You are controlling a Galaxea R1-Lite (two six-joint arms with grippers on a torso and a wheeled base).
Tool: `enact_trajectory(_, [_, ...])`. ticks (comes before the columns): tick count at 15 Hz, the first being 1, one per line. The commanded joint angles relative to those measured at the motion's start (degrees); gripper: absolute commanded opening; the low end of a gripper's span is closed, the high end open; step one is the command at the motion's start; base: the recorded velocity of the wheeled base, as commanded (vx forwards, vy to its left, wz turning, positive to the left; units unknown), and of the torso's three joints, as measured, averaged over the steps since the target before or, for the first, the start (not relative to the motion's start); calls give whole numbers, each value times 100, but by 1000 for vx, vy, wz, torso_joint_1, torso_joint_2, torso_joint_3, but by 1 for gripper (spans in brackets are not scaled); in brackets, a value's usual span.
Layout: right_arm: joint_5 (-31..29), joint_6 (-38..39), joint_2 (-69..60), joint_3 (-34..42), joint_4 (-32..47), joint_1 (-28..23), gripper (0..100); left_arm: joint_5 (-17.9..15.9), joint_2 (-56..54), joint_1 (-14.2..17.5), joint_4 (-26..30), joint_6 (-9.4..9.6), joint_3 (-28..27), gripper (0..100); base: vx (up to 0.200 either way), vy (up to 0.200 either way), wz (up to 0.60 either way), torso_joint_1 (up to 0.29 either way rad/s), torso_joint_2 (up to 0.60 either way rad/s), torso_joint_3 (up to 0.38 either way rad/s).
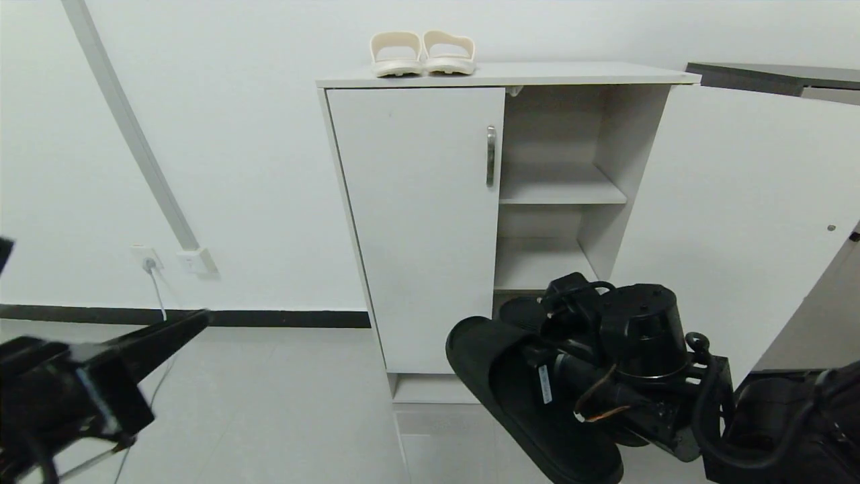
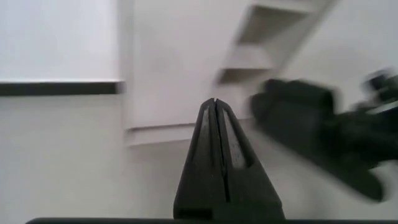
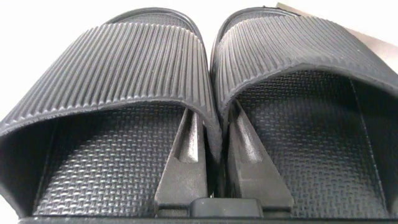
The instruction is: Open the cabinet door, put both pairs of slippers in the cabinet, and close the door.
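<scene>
Grey floor (image 1: 269,403) lies under the right tool (image 3: 211,121), clamped on the adjoining inner walls of the black slippers (image 1: 531,396) so both travel together. The left tool (image 2: 215,106) hangs with fingers pressed together, empty. Beyond, the cabinet (image 1: 416,228) has its right door (image 1: 739,222) swung wide for loading, with the cream slippers (image 1: 423,54) on top.

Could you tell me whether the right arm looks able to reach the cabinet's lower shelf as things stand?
Probably yes. The right door stands wide open, the lower shelf lies exposed, and the right gripper, shut on the black slippers, sits just in front of that opening with nothing between.
</scene>
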Motion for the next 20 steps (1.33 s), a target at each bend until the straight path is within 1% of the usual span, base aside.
enact_trajectory(1, [-342, 9, 152, -110, -5, -185, 0, 355, -2179, 1348, 419, 537, 1397, 0, 0, 0, 0, 0, 0, 0])
enact_trajectory(2, [-457, 17, 160, -110, -5, -202, 0, 514, -2592, 1594, 437, 590, 1704, 0, 0, 0, 0, 0, 0, 0])
enact_trajectory(3, [-544, 17, 195, -110, -5, -211, 0, 698, -3418, 2051, 525, 651, 2267, 0, 0, 0, 0, 0, 0, 0])
enact_trajectory(4, [-544, 17, 195, -110, -5, -211, 0, 689, -4016, 2341, 718, 827, 2495, 0, 0, 0, 0, 0, 0, 0])
enact_trajectory(5, [-544, 26, 231, -127, -13, -211, 0, 672, -4499, 2543, 1052, 950, 2548, 0, 0, 0, 0, 0, 0, 0])
enact_trajectory(6, [-544, 26, 283, -145, -31, -211, 0, 663, -4930, 2604, 1447, 1012, 2557, 0, 0, 0, 0, 0, 0, 0])
enact_trajectory(7, [-553, 70, 318, -145, -31, -211, 0, 672, -5123, 2534, 1676, 1029, 2636, 0, 0, 0, 0, 0, 0, 0])
enact_trajectory(8, [-553, 149, 354, -154, -31, -211, 0, 505, -5229, 2464, 1597, 994, 2680, 0, 0, 0, 0, 0, 0, 0])
enact_trajectory(9, [-553, 158, 371, -180, -31, -202, 0, -5, -5229, 2464, 1544, 1038, 2689, 0, 0, 0, 0, 0, 0, 0])
enact_trajectory(10, [-553, 158, 398, -189, -40, -176, 0, -647, -5229, 2464, 1764, 1144, 2689, 0, 0, 0, 0, 0, 0, 0])
enact_trajectory(11, [-553, 158, 398, -198, -40, -167, 0, -1086, -5229, 2464, 1773, 1319, 2689, 0, 0, 0, 0, 0, 0, 0])
enact_trajectory(12, [-580, 167, 398, -198, -49, -123, 0, -1112, -5229, 2464, 1755, 1372, 2689, 0, 0, 0, 0, 0, 0, 0])
enact_trajectory(14, [-738, 202, 485, -285, -49, -27, 0, -1112, -5229, 2464, 1755, 1355, 2698, 0, 0, 0, 0, 0, 0, 0])
enact_trajectory(17, [-1388, 545, 802, -488, -49, 299, 0, -1112, -5229, 2464, 1755, 1346, 2689, 0, 0, 0, 0, 0, 0, 0])
enact_trajectory(20, [-1986, 633, 1057, -857, -40, 343, 0, -1104, -5229, 2464, 1755, 1328, 2689, 0, 0, 0, 0, 0, 0, 0])
